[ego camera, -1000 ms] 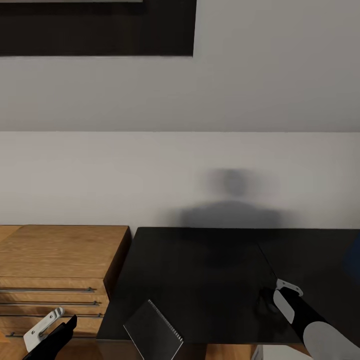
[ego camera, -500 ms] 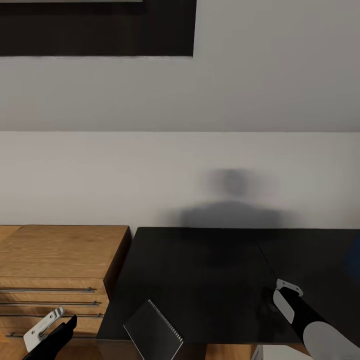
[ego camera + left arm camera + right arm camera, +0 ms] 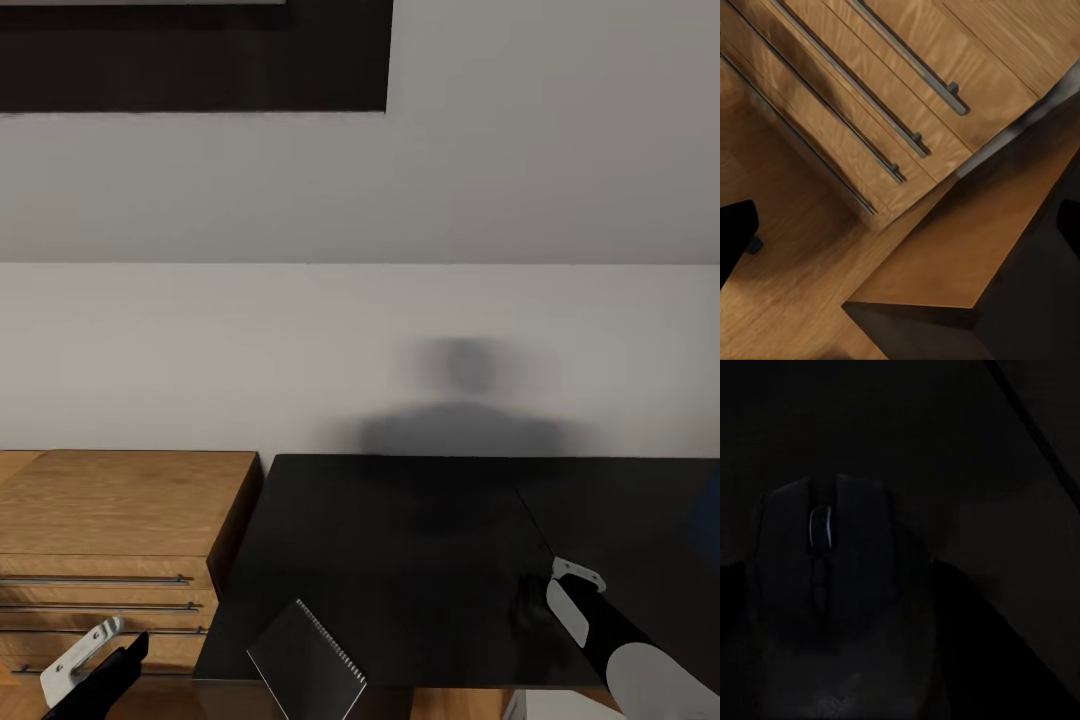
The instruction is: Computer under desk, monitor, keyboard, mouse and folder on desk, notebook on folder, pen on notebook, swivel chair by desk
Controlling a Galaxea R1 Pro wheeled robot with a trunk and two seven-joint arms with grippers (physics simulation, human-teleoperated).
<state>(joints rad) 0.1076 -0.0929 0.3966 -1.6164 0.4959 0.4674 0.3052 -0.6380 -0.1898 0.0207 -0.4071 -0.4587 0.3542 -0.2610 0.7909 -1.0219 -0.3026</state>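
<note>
The black desk [image 3: 400, 520] stands against the white wall. A dark spiral notebook [image 3: 305, 660] lies tilted at the desk's front edge. My right gripper [image 3: 532, 603] is low over the right part of the desk. In the right wrist view a black mouse [image 3: 825, 547] with a pale scroll wheel sits close between the dark fingers, which look closed on its sides. My left arm [image 3: 90, 680] hangs off the desk's front left, in front of the drawers. Its gripper [image 3: 900, 225] is open, holding nothing, over the wooden floor.
A wooden dresser [image 3: 110, 510] with long metal drawer handles [image 3: 907, 135] stands against the desk's left side. A dark framed panel [image 3: 190, 55] hangs high on the wall. A faint bluish patch [image 3: 705, 530] shows at the desk's right edge.
My left arm has sunk a little toward the lower left of the head view. The right arm, the notebook and the camera have stayed put.
</note>
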